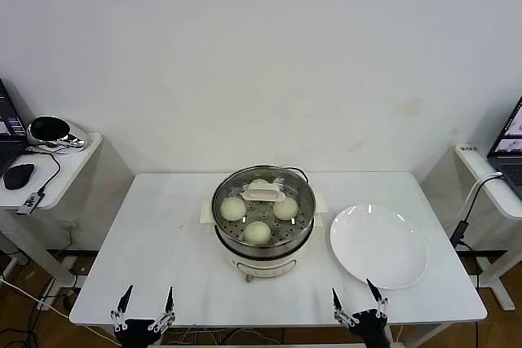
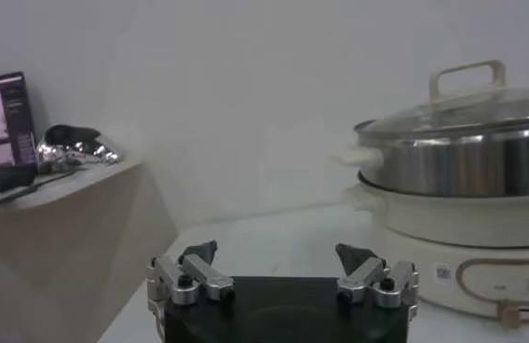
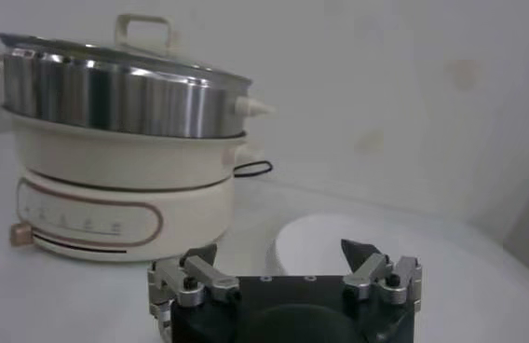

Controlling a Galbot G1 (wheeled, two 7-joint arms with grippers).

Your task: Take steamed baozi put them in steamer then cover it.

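black left tool (image 1: 146,298) and right tool (image 1: 359,298) both spread wide, holding and touching nothing.

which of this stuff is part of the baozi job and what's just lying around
Job:
- steamed baozi, four inside the pot
- steamer
- cover, already on the steamer

Lying about:
- white plate, bare, on the steamer's right
- computer mouse, side desk
- cables, side desk

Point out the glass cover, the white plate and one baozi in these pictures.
cover (image 1: 263,193): head view, on its cream centre handle.
white plate (image 1: 379,246): head view, on the bare middle of the dish.
baozi (image 1: 258,232): head view, on the top of the bun nearest the robot, under the cover.
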